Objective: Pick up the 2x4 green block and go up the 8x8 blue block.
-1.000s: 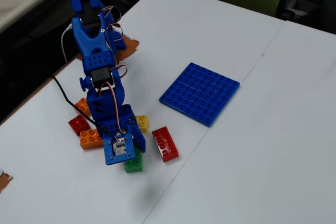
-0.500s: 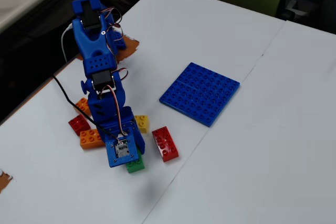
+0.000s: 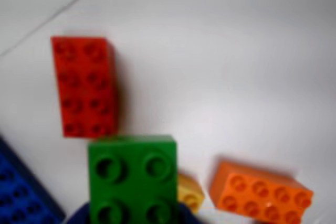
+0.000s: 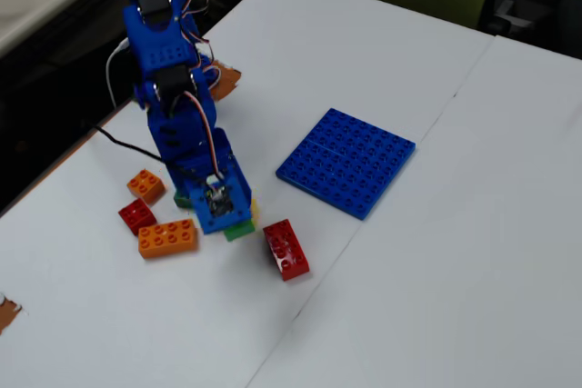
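- Gripper (image 4: 235, 224) low centre-left in the fixed view, jaws closed on the green block (image 3: 132, 178), which fills the bottom centre of the wrist view, studs toward the lens.
- Only four studs of that block in the wrist frame, the rest cut off by the lower edge; in the fixed view just a green sliver (image 4: 240, 230) under the blue wrist housing, full length not readable.
- Just beside the held block, at its lower right in the wrist view, a yellow brick (image 3: 188, 195), mostly hidden behind the green.
- Further right in the wrist view, an orange 2x4 brick (image 3: 260, 193), apart from the green; in the fixed view (image 4: 167, 236), left of the gripper on the white table (image 4: 436, 252).
- Above and left in the wrist view, a red 2x4 brick (image 3: 84, 86), its lower end near the green block's top edge; in the fixed view (image 4: 286, 249), just right of the gripper.
- Further left in the fixed view, a small red brick (image 4: 136, 215) and a small orange brick (image 4: 145, 185).
- 8x8 blue block (image 4: 346, 162) flat on the table, right of centre in the fixed view, well apart from the gripper, the red 2x4 brick nearest the space between.
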